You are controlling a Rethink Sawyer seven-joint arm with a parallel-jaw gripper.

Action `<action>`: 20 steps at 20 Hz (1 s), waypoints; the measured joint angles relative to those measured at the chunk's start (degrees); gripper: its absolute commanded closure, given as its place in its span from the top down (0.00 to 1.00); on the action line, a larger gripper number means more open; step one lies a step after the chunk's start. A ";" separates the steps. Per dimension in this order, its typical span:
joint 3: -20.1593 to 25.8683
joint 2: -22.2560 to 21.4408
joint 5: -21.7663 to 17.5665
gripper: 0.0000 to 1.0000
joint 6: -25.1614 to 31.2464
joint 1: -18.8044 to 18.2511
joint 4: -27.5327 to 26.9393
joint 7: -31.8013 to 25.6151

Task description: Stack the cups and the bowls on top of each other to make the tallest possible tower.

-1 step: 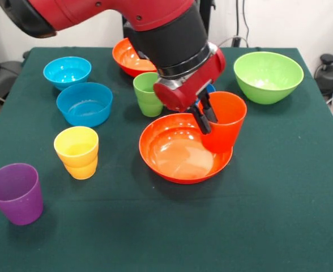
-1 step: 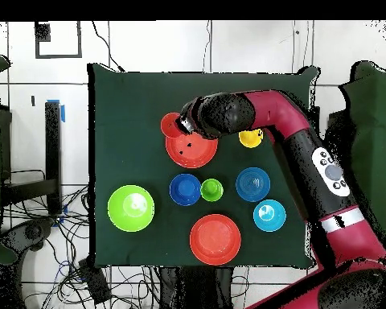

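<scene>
gripper (image 1: 207,119) pinches the near-left rim of the orange cup (image 1: 226,122), one finger inside, one outside, clamped on the wall. the cup is upright, its base at the 2 o'clock edge of the large orange bowl (image 1: 180,153), looks partly over the rim, tilted a little. judgement: the step is seating the cup in the bowl. best to slide it toward the bowl's centre, set it flat, then release straight up so it doesn't tip. green cup (image 1: 147,93) sits at 11 o'clock from the bowl, near. two light blue bowls (image 1: 85,103) at 10, yellow cup (image 1: 77,152) at 9, purple cup (image 1: 16,192) at 8, lime green bowl (image 1: 267,75) at 1, second orange bowl (image 1: 129,56) at 12. overhead view shows a dark blue bowl (image 2: 185,189) beside the green cup.
</scene>
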 measured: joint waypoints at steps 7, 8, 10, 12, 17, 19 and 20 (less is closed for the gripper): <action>0.56 1.02 -0.06 0.00 -0.45 -0.75 0.12 0.00; 0.64 1.03 -0.08 0.00 -0.46 -0.76 0.15 0.00; 0.77 1.03 -0.12 0.00 -0.46 -0.76 0.21 0.00; 0.96 1.03 -0.15 0.00 -0.49 -0.76 0.30 0.00; 1.25 1.03 -0.31 0.00 -1.10 -0.76 0.61 0.00; 1.29 1.04 -0.40 0.00 -1.58 -0.76 0.70 0.00; 1.32 1.03 -0.49 0.00 -1.94 -0.76 0.73 0.00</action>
